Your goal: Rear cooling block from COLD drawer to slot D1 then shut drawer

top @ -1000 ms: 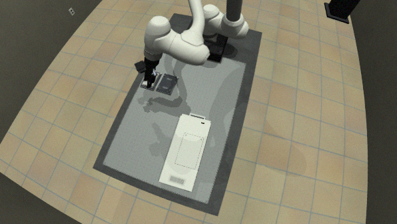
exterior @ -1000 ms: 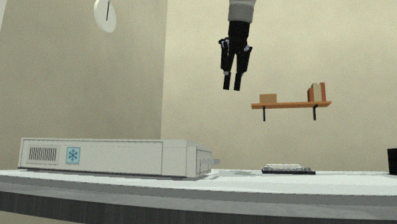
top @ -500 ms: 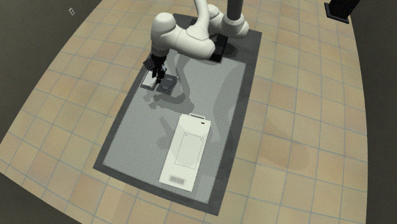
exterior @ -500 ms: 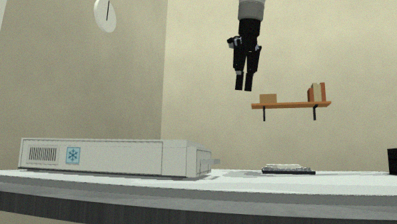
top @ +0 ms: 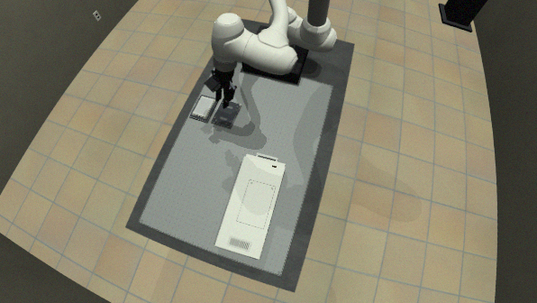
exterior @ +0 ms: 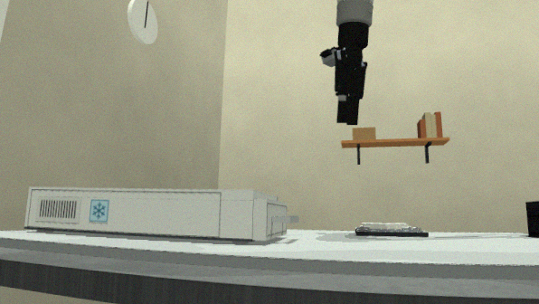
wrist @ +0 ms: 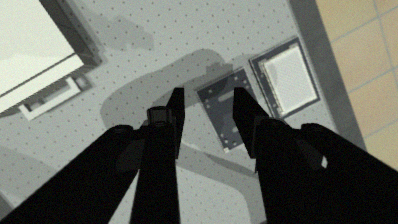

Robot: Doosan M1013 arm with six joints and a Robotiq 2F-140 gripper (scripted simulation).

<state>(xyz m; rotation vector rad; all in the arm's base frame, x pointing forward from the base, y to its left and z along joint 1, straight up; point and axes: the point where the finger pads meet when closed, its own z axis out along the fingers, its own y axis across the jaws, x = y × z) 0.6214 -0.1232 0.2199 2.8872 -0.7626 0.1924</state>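
The claw (top: 222, 103) (exterior: 347, 123) (wrist: 208, 102) hangs above the counter (top: 180, 180) (exterior: 316, 246) (wrist: 125, 25) at the far left, its fingers partly open with nothing between them and D1 (top: 225, 116) (wrist: 220, 112) below. The rear block is out of sight, so I can't tell its exact place — COLD (top: 250, 205) (exterior: 154, 213) (wrist: 30, 45), at the near right, has its drawer (exterior: 277, 222) looking shut and its handle (top: 267, 158) (exterior: 291, 219) (wrist: 52, 102) facing the far end. Just left of D1, a pale block (top: 204, 106) (exterior: 384, 225) (wrist: 291, 80) lies in D2 (top: 194, 118) (wrist: 256, 70).

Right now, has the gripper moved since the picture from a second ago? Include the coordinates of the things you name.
Yes. In the exterior view, the gripper (top: 222, 103) (exterior: 347, 123) (wrist: 208, 102) has moved right, its fingertips now above the wall shelf's (exterior: 393, 143) left end.
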